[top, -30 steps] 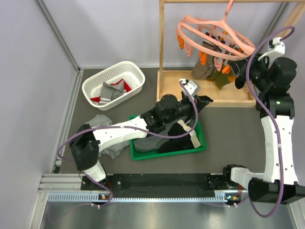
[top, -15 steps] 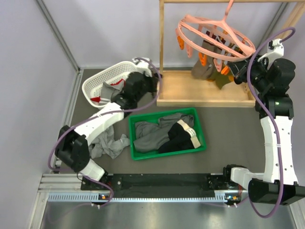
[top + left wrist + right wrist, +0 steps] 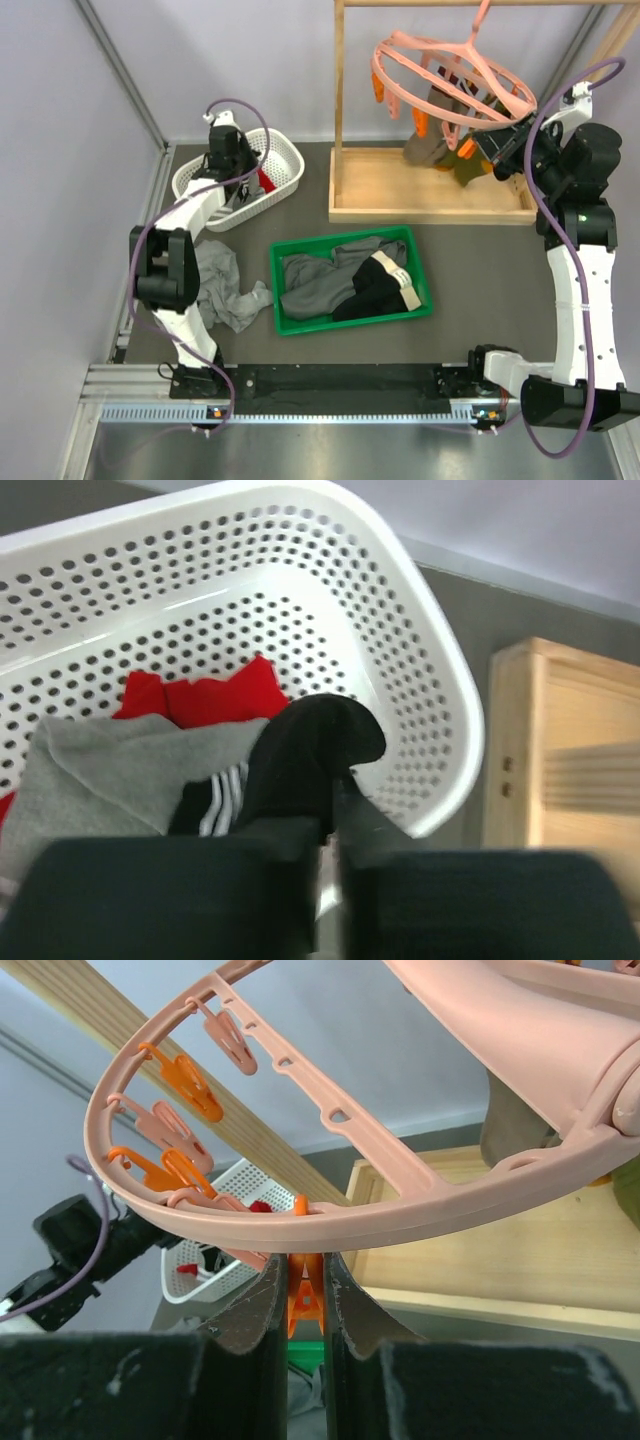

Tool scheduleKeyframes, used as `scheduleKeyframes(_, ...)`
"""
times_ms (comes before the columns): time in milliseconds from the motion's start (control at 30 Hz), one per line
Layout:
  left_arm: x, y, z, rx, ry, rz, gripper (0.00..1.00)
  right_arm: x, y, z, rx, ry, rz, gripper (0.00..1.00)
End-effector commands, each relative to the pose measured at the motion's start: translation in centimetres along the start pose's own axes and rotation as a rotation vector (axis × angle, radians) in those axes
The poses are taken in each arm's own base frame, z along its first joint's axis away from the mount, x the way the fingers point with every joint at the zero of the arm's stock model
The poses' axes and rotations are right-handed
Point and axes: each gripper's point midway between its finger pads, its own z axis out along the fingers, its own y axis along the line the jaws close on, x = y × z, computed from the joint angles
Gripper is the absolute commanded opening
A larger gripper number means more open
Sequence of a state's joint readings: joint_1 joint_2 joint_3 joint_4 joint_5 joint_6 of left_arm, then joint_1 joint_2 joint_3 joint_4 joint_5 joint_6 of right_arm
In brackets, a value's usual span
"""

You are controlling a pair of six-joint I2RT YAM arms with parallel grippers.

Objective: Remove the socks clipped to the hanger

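**Robot-laboratory test cell.** A white-and-black left arm (image 3: 187,213) and a matching right arm (image 3: 577,290) are bolted to a ribbed aluminium rail (image 3: 340,412) at the near edge of a dark grey tabletop (image 3: 480,270). Plain pale panel walls (image 3: 250,70) on a metal-profile post (image 3: 121,72) enclose it. Staged laundry props: light wooden rack frame (image 3: 375,190), round pink plastic clip hanger (image 3: 500,1010), white perforated plastic basket (image 3: 300,610), green plastic tray (image 3: 340,238).

From above, the hook of the hanger (image 3: 468,42) runs off the top edge; its rings and the right gripper (image 3: 497,140) cover parts of the socks (image 3: 430,148). The left gripper (image 3: 245,168) is over the white basket there. In its wrist view the black sock (image 3: 310,750) disappears between the fingers, and the wooden rack (image 3: 570,770) is blurred.
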State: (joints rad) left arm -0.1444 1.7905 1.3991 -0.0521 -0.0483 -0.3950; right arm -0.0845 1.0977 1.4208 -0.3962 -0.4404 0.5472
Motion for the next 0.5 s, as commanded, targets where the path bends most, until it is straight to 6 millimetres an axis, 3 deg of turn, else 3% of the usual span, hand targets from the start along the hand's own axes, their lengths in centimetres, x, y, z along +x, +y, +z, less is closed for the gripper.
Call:
scheduleKeyframes(0,0.1,0.5,2.1,-0.013,0.036,-0.028,0.41,-1.0,2.5,-0.7,-0.073,-0.013,-0.008,0.05)
scheduleKeyframes(100,0.7,1.2,2.0,-0.039,0.040,-0.021,0.72,-0.6,2.7,-0.7,-0.085,0.001,0.020,0.08)
scheduleKeyframes(167,-0.4,0.9,1.0,-0.025,0.005,-0.020,0.83,-0.5,2.8,-0.7,-0.097,0.003,0.038,0.09)
scheduleKeyframes(200,-0.3,1.1,0.7,-0.032,0.000,-0.020,0.95,-0.4,3.0,-0.7,-0.103,0.003,0.058,0.10)
scheduleKeyframes(333,-2.8,0.6,-1.4,-0.032,-0.068,-0.020,0.99,-0.3,3.1,-0.4,-0.117,-0.004,0.094,0.10)
scheduleKeyframes(467,-3.3,-0.1,-3.0,-0.002,-0.084,-0.037,0.99,-0.4,3.3,-0.1,-0.133,-0.006,0.118,0.14)
